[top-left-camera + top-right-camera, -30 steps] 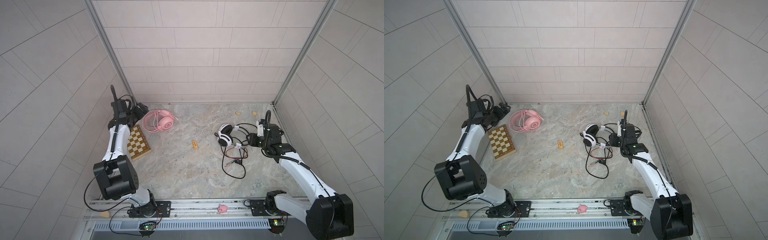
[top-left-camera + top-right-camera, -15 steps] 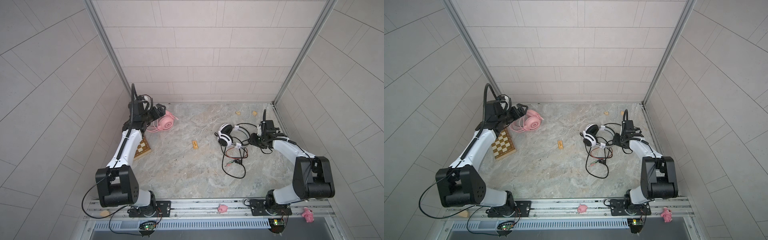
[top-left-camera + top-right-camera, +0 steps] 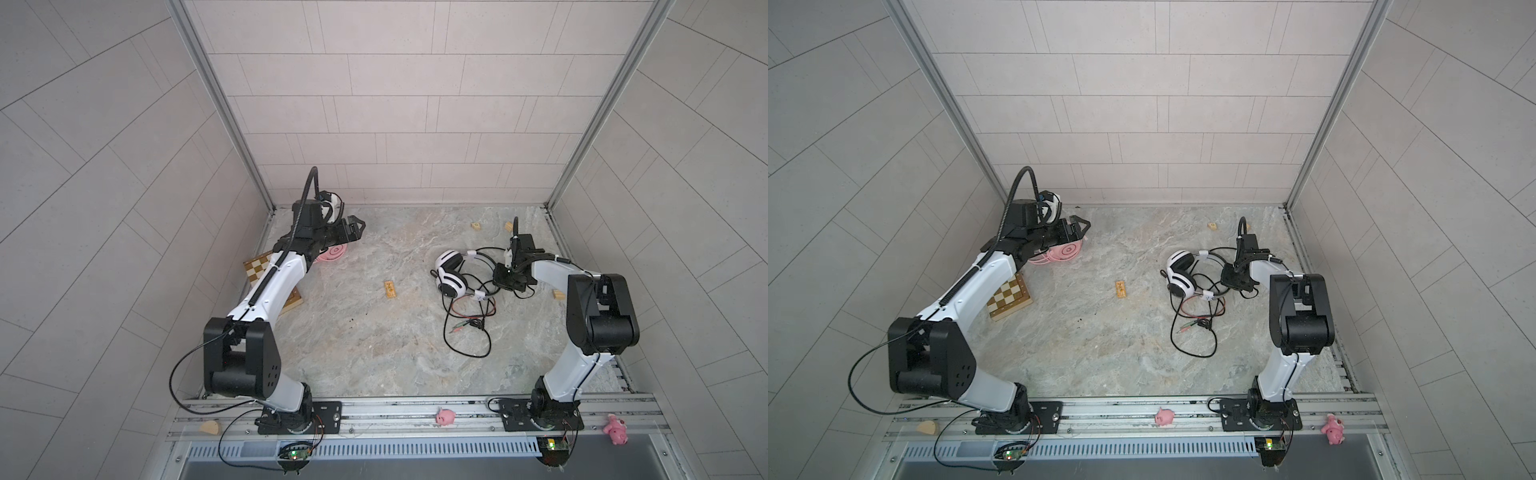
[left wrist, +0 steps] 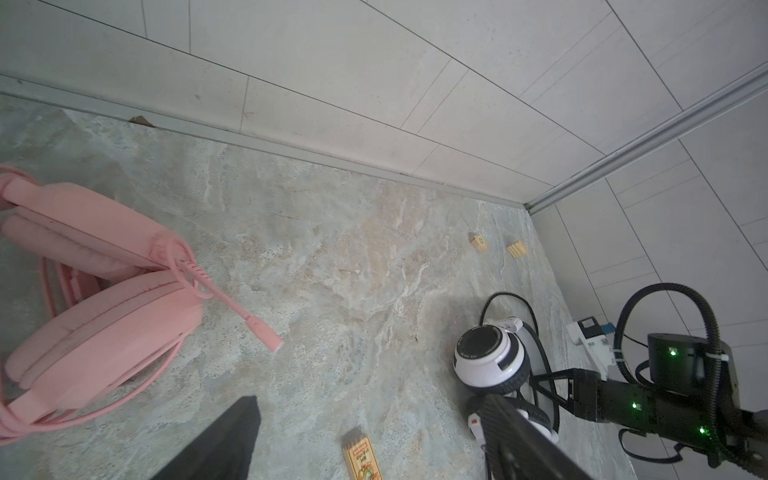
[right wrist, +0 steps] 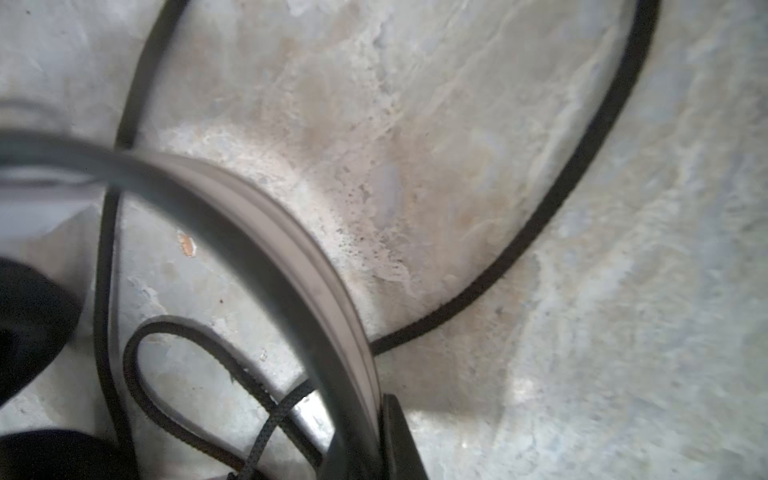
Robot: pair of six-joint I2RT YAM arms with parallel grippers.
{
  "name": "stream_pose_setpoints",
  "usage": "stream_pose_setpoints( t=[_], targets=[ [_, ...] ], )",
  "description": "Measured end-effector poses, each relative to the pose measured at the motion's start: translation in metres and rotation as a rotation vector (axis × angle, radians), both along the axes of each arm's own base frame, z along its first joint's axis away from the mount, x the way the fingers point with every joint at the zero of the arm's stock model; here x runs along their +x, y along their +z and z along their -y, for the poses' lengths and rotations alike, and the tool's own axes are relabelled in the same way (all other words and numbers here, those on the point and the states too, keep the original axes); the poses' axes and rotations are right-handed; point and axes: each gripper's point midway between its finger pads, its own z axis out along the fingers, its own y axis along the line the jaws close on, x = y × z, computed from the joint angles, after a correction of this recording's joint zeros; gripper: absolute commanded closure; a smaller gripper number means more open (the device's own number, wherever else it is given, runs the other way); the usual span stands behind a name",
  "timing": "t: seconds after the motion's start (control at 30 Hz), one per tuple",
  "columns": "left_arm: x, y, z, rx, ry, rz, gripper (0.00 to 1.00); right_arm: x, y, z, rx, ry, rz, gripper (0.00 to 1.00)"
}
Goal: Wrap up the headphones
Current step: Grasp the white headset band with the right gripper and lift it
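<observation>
With the back wall as 12 o'clock in both top views, the pink headset lies on the marble-patterned table at about 10 o'clock. The left gripper hangs just beside it, toward its 1 o'clock side. Its jaws are spread wide and it grasps nothing.

The white-and-black headset lies at about 2 o'clock, with the earcups toward 9 o'clock. The right gripper is low at its 3 o'clock side and clenched. In the right wrist view the headband runs directly into the jaws, so it appears to be pinched there. The thin black cable lies loose in untidy loops toward 6 o'clock.

A chessboard lies at 9 o'clock, partly under the left arm. A small wooden block lies near the middle.
</observation>
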Motion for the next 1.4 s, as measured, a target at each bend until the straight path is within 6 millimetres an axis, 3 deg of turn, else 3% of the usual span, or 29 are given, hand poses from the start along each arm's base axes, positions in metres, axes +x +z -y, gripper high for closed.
stream_pose_setpoints(
  t=[0.1, 0.17, 0.23, 0.33, 0.5, 0.57, 0.67, 0.8, 1.0, 1.2, 1.4],
  targets=[
    [0.000, -0.001, 0.005, 0.008, -0.018, 0.001, 0.12, -0.003, 0.010, -0.003, -0.039, 0.030, 0.000, 0.96],
    [-0.001, -0.001, 0.010, 0.011, -0.033, 0.001, 0.12, -0.002, 0.027, -0.006, -0.070, 0.047, 0.027, 0.96],
    [-0.002, -0.001, 0.013, 0.014, -0.043, 0.004, 0.13, 0.004, 0.053, -0.009, -0.118, 0.073, 0.080, 0.97],
    [-0.006, 0.000, 0.026, 0.015, -0.083, 0.010, 0.13, 0.016, 0.109, -0.022, -0.203, 0.137, 0.212, 0.97],
    [-0.014, 0.001, 0.047, 0.021, -0.150, 0.022, 0.13, 0.020, 0.208, -0.063, -0.388, 0.291, 0.502, 0.96],
    [-0.016, 0.002, 0.052, 0.026, -0.167, 0.027, 0.13, 0.013, 0.236, -0.081, -0.492, 0.370, 0.593, 0.96],
    [-0.018, 0.003, 0.057, 0.031, -0.182, 0.035, 0.13, 0.008, 0.261, -0.107, -0.672, 0.499, 0.685, 0.97],
    [-0.019, 0.006, 0.058, 0.031, -0.183, 0.045, 0.13, 0.013, 0.275, -0.116, -0.969, 0.603, 0.755, 0.99],
    [-0.019, 0.009, 0.061, 0.026, -0.191, 0.057, 0.13, 0.016, 0.263, -0.082, -1.307, 0.583, 0.672, 0.99],
    [-0.030, 0.020, 0.084, 0.013, -0.253, 0.092, 0.13, 0.006, 0.246, -0.078, -1.351, 0.573, 0.697, 0.99],
    [-0.045, 0.024, 0.119, -0.047, -0.368, 0.097, 0.10, -0.013, 0.250, -0.106, -1.242, 0.642, 0.883, 0.98]
  ],
)
